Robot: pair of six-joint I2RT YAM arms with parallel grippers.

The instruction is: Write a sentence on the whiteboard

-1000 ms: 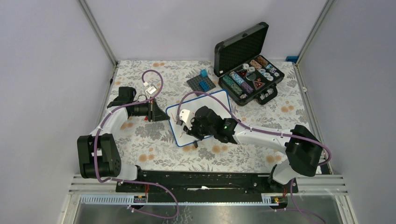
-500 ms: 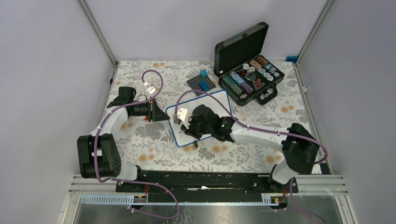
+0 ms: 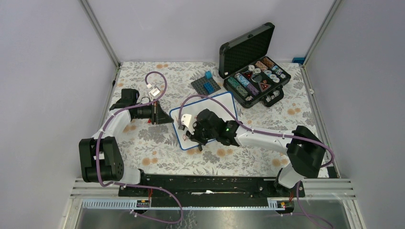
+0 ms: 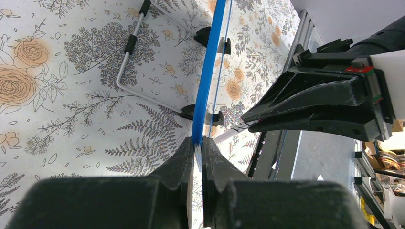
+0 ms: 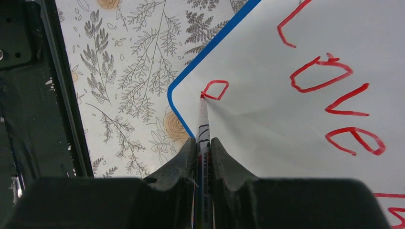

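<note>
The whiteboard (image 3: pixel 216 101), blue-framed, lies mid-table. My left gripper (image 3: pixel 170 119) is shut on its left edge; in the left wrist view the jaws (image 4: pixel 197 141) pinch the blue frame (image 4: pixel 208 81). My right gripper (image 3: pixel 192 130) hovers over the board's near-left part, shut on a whiteboard marker (image 5: pixel 204 136). The marker tip touches a small red loop (image 5: pixel 215 89) beside the board's rounded corner. The sentence shows in red as "Love" (image 5: pixel 334 90) on the whiteboard (image 5: pixel 277 129), with more red strokes at the lower right edge (image 5: pixel 392 210).
An open black case (image 3: pixel 255 76) of small coloured parts stands at the back right. A grey studded baseplate (image 3: pixel 205 86) with blue bricks lies behind the board. A wire stand (image 4: pixel 128 50) lies under the board. Metal rails (image 3: pixel 215 183) line the near edge.
My right gripper has shifted slightly left across the board with the marker. The left arm has not moved.
</note>
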